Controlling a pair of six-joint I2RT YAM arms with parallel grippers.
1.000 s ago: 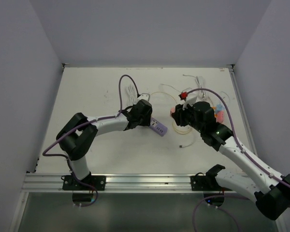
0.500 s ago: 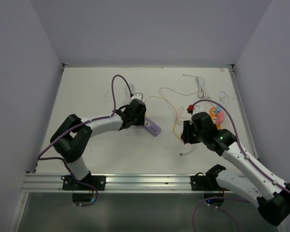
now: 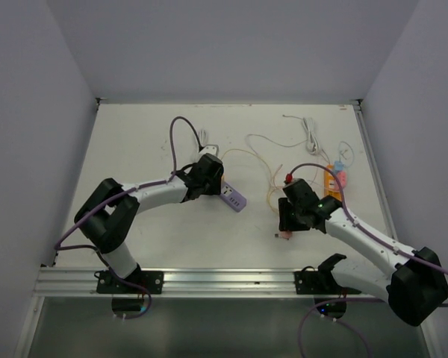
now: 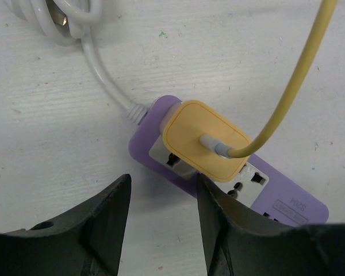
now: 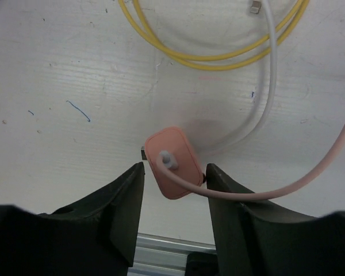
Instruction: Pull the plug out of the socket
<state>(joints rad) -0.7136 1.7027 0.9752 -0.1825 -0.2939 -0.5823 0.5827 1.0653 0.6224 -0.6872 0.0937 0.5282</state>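
A purple power strip [image 4: 279, 192] lies on the white table, also seen in the top view [image 3: 235, 199]. A yellow plug [image 4: 204, 141] with a yellow cable [image 4: 293, 92] sits in its socket. My left gripper [image 4: 161, 227] is open and hovers just short of the strip's corded end, holding nothing. A pink plug [image 5: 172, 163] with a pink cable lies loose on the table near the front edge [image 3: 284, 235]. My right gripper [image 5: 173, 207] is open, with one finger on each side of the pink plug.
The strip's white cord [image 4: 100, 66] is bundled behind it. Yellow cable loops [image 5: 213, 57] and a white cable [image 5: 267, 86] lie beyond the pink plug. Small orange and pink items [image 3: 334, 177] sit at the right. A metal rail [image 3: 224, 280] runs along the near edge.
My right gripper moved from mid-table toward the near edge, and the pink plug came with it and now lies on the table. My left gripper and the strip shifted slightly left.
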